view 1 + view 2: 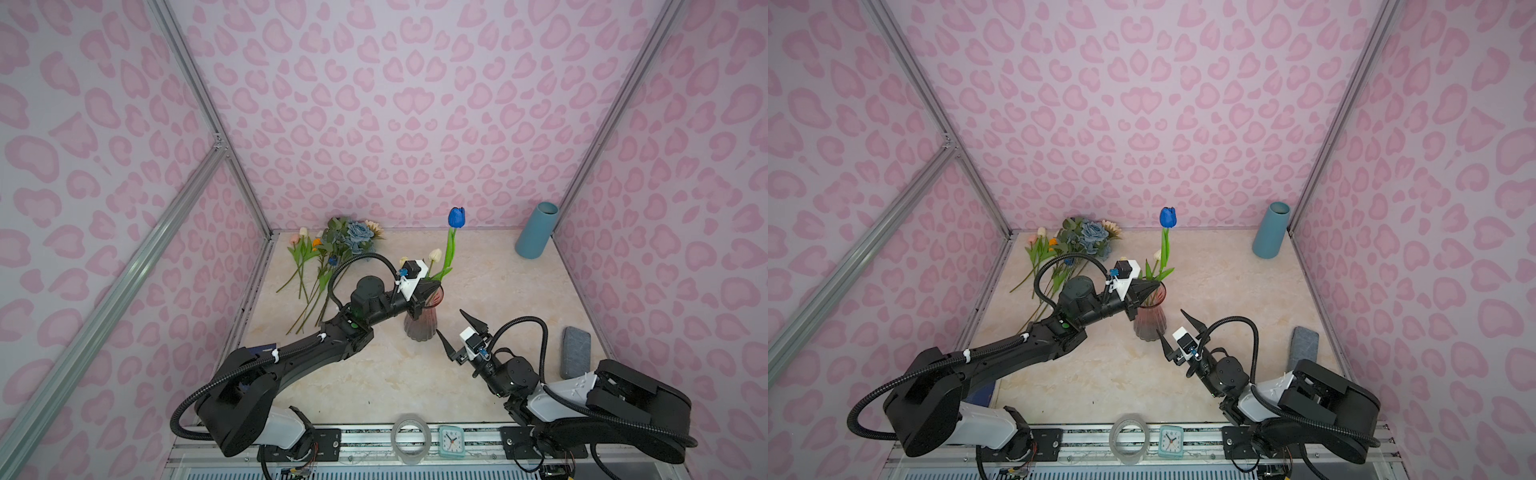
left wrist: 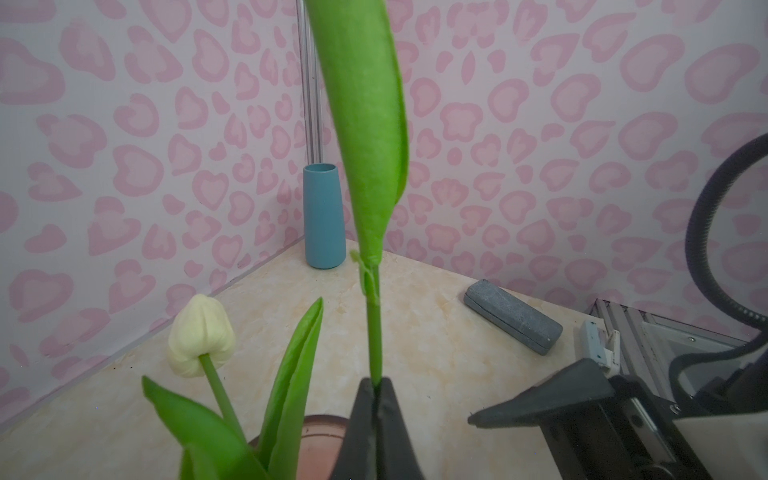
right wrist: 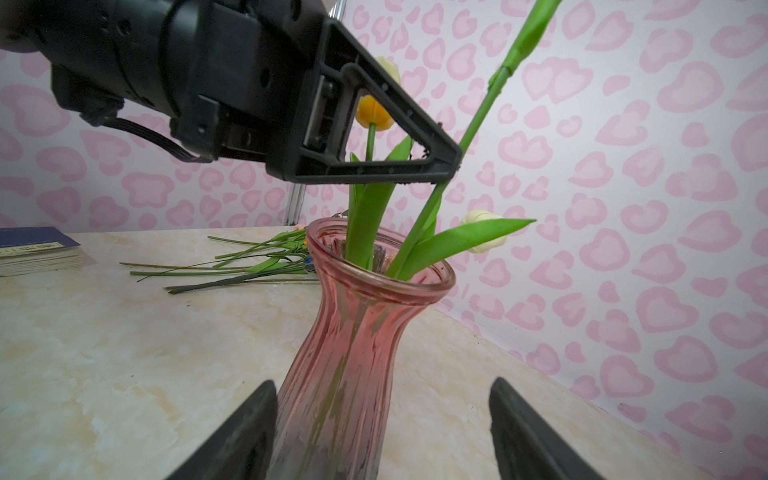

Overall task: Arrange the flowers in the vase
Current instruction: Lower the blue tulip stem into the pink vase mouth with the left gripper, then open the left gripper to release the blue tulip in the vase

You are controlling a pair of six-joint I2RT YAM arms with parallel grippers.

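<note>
Here, pinching the blue tulip (image 1: 456, 217) by its stem above the pink vase (image 3: 353, 332) in the left gripper (image 2: 376, 388), with the right gripper (image 1: 449, 320) gaping empty alongside.

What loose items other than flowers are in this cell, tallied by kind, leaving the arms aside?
Vases: 2, the pink glass vase and the blue vase
Grey case: 1
Tape roll: 1
Clock: 1
Blue-covered book: 1
Total: 6
</note>
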